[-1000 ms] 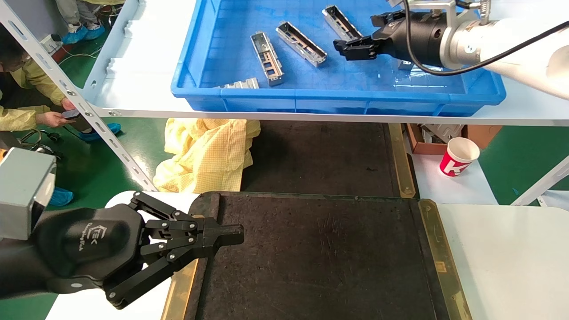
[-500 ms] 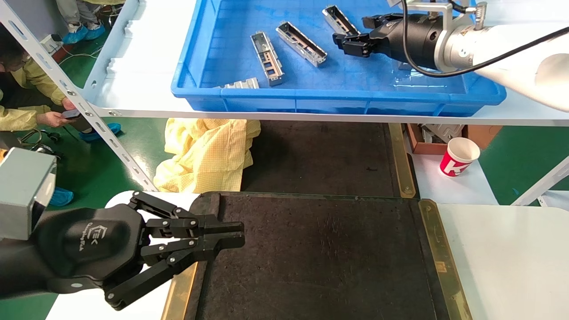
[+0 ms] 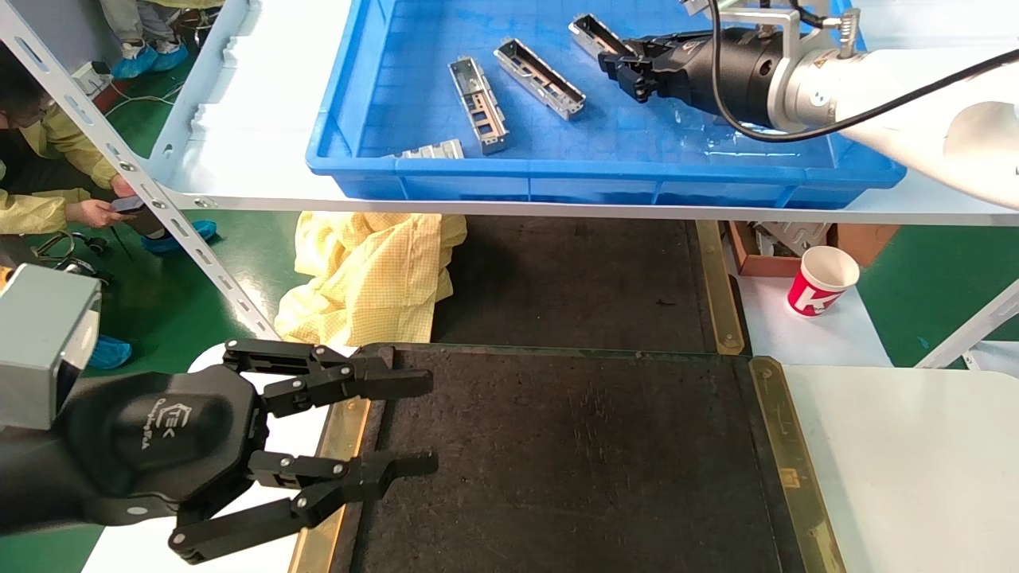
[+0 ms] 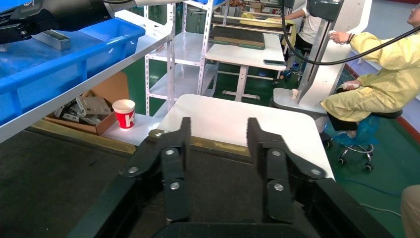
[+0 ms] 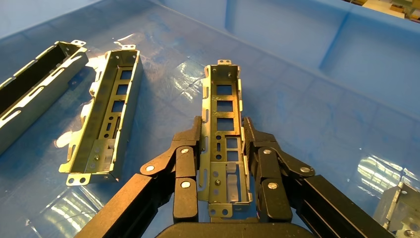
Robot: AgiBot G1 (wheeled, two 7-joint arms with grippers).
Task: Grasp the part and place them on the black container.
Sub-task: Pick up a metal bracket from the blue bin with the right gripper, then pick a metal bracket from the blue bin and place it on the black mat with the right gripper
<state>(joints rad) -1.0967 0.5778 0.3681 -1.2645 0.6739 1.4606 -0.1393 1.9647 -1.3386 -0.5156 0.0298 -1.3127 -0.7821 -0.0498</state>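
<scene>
The part (image 3: 593, 33) is a silver-grey metal channel with rectangular cut-outs, lying in the blue bin (image 3: 605, 171) on the shelf. My right gripper (image 3: 625, 60) is down in the bin, and in the right wrist view this gripper (image 5: 222, 124) has its fingers (image 5: 185, 158) pressed against both side walls of the part (image 5: 224, 94). The black container (image 3: 573, 461) lies on the near table, with nothing on it. My left gripper (image 3: 428, 422) hangs open and empty over the container's left edge; it also shows in the left wrist view (image 4: 219, 124).
More parts lie in the bin (image 3: 478, 103), (image 3: 540, 78), (image 3: 434, 150); three show in the right wrist view (image 5: 106, 114), (image 5: 34, 89). A second black tray (image 3: 573, 278) lies below the shelf, beside a yellow garment (image 3: 366, 274). A red paper cup (image 3: 822, 280) stands at the right.
My right gripper moved forward and left in the bin and closed around the part, which shifted slightly. My left gripper went from shut to open.
</scene>
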